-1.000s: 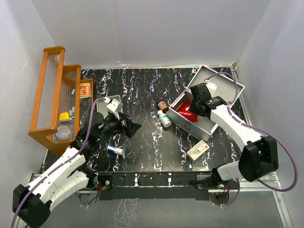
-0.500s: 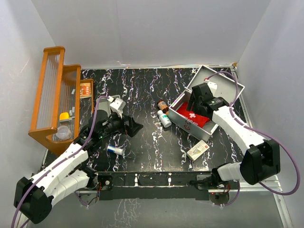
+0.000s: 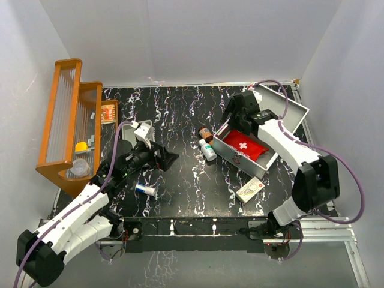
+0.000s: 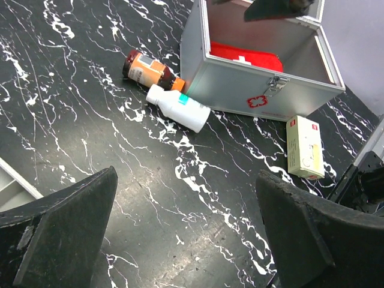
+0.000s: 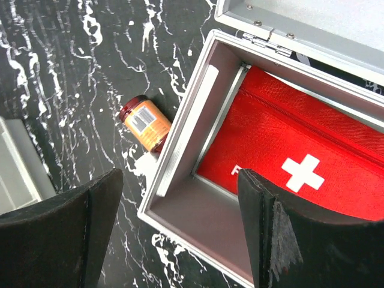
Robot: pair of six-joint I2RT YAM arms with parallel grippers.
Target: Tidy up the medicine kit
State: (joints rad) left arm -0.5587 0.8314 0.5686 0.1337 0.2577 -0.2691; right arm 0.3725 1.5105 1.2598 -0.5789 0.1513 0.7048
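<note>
red pouch (image 3: 245, 144) sits inside the open medicine kit (image 3: 239, 159); right gripper (image 5: 180, 234) hangs over its far-left corner, jaws spread, empty; left gripper (image 4: 189, 234) wide open too, holding nothing

**Black marble table boxed in by pale walls**

The table (image 3: 180, 120) has a glossy black top veined with white. Plain, pale grey-white walls close it in on the left (image 3: 24, 90), the far side (image 3: 198, 42) and the right (image 3: 351, 90). A tall orange-brown wooden rack (image 3: 60, 120) with a slatted panel stands at the table's left edge, just beside the left wall. A metal rail (image 3: 210, 223) runs along the near edge. The light is soft and even, leaving only faint shadows.
</note>
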